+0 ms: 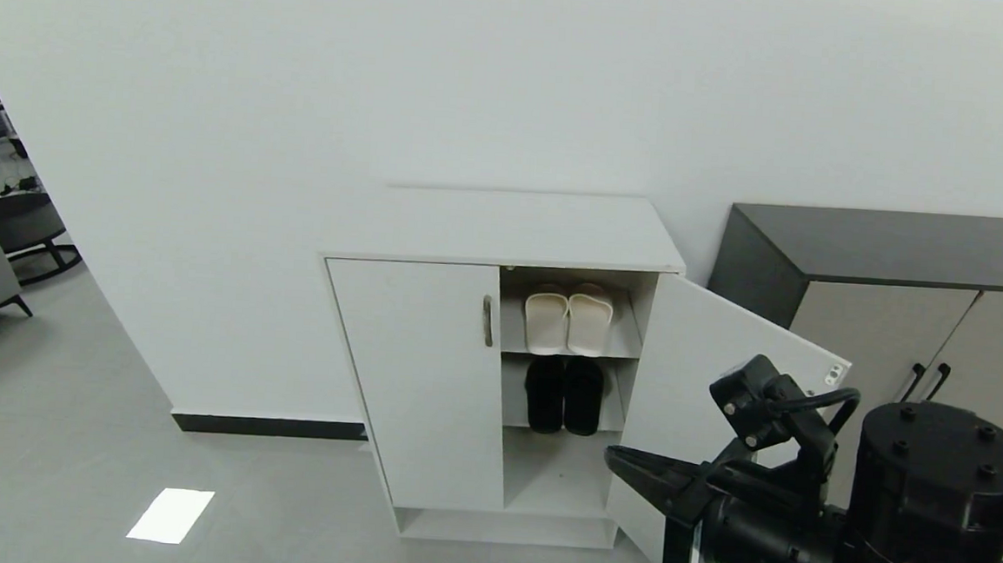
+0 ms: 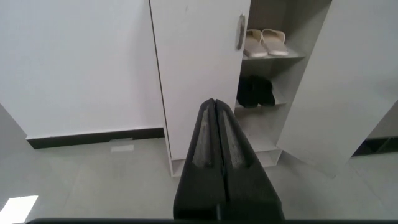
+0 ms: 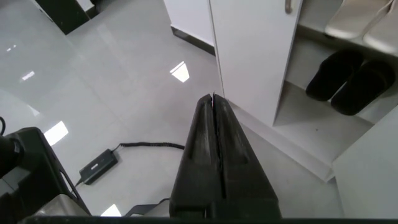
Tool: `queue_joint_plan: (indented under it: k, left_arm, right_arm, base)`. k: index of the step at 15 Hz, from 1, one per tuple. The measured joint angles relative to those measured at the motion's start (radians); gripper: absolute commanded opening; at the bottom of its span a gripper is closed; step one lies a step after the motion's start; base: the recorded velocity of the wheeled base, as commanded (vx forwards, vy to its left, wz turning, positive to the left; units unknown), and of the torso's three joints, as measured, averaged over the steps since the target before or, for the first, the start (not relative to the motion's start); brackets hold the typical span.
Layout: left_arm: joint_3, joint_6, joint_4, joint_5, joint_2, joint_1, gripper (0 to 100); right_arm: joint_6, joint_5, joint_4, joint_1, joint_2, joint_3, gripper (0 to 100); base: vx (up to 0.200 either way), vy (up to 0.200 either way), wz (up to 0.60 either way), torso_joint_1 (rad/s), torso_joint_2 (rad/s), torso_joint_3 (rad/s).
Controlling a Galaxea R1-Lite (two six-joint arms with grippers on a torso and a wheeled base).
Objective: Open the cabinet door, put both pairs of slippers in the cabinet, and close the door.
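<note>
Right tool point(image 1: 623, 458) clenched on nothing, hovering low before the swung-out right door point(image 1: 705, 364) of the white two-door cabinet point(image 1: 514, 226), and the left tool point(image 2: 214, 104) is pinched tight too, facing the closed left door point(image 2: 193, 62). Cream foam slippers point(image 1: 567, 319) sit on the upper shelf, black fuzzy slippers point(image 1: 562, 394) on the shelf below. Dark grey sideboard point(image 1: 904, 245) stands just behind that open door, and a black power brick point(image 3: 99, 167) with its cable lies on the glossy grey floor point(image 1: 109, 432).

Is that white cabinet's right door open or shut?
Open: the right door is swung outward, showing white slippers and black slippers inside.
</note>
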Motion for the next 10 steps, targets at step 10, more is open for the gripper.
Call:
queue_joint_plan:
  k: [10]
  left_arm:
    - [0.0,0.0,0.0,0.0,0.0,0.0,0]
  right_arm:
    - [0.001,0.0,0.0,-0.011,0.016,0.0,0]
  base:
    - [0.0,0.0,0.0,0.244,-0.51,-0.27]
